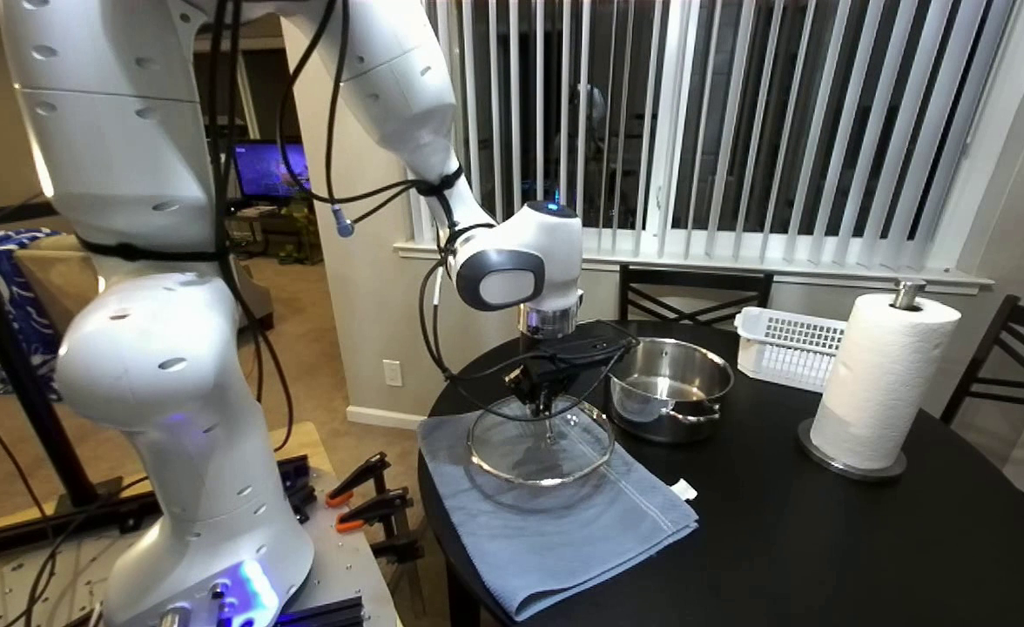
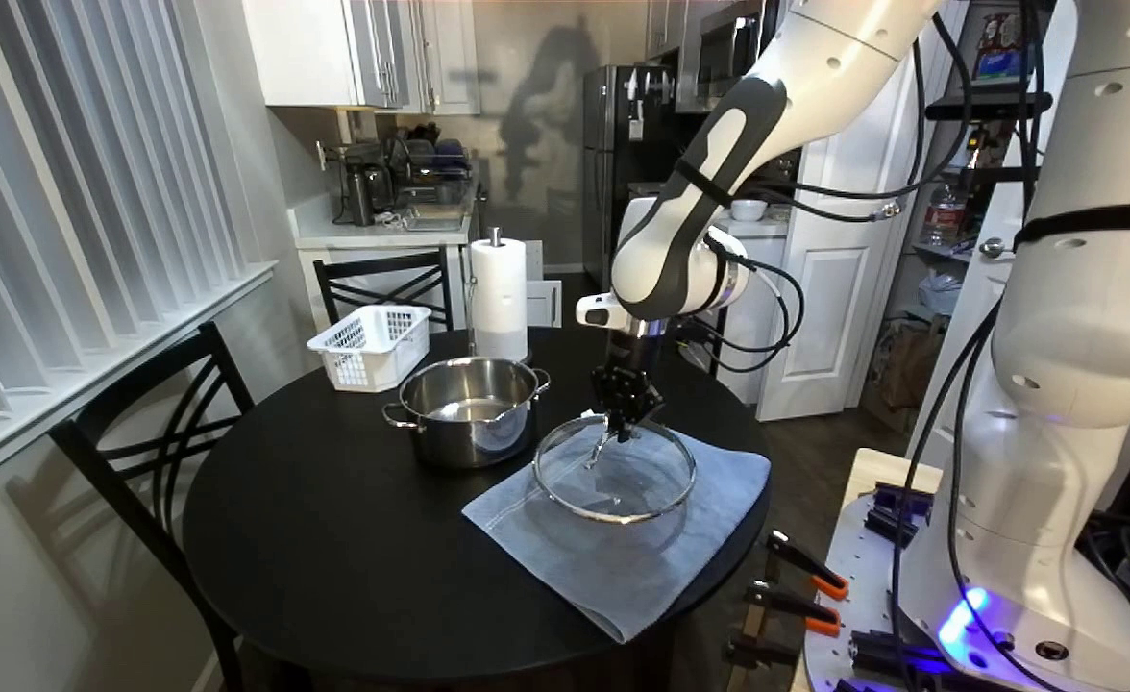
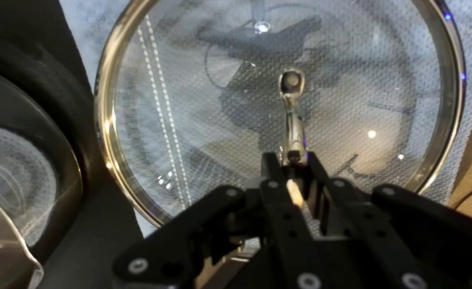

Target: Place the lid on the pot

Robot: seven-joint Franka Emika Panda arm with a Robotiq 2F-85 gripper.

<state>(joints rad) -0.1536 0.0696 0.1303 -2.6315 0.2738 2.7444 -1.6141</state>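
My gripper [image 3: 291, 162] is shut on the arched metal handle [image 3: 293, 128] of the lid, one black finger on each side of it. The clear-glass lid [image 3: 228, 100] with its shiny metal rim fills much of the wrist view. In both exterior views the lid [image 1: 516, 457] [image 2: 623, 485] appears to hang slightly above the blue-grey cloth, close to level, with a shadow below its rim. Beside it stands the uncovered stainless-steel pot [image 1: 651, 409] [image 2: 474, 437], its side handles showing. Only part of the pot's wall [image 3: 19, 180] shows at the wrist view's left edge.
A folded blue-grey cloth [image 1: 599, 557] lies under the lid on the round black table [image 2: 334, 557]. Past the pot are a white slatted basket [image 2: 373, 351] and a paper towel roll [image 1: 882, 383] on its stand. Chairs surround the table, and a window with blinds is behind.
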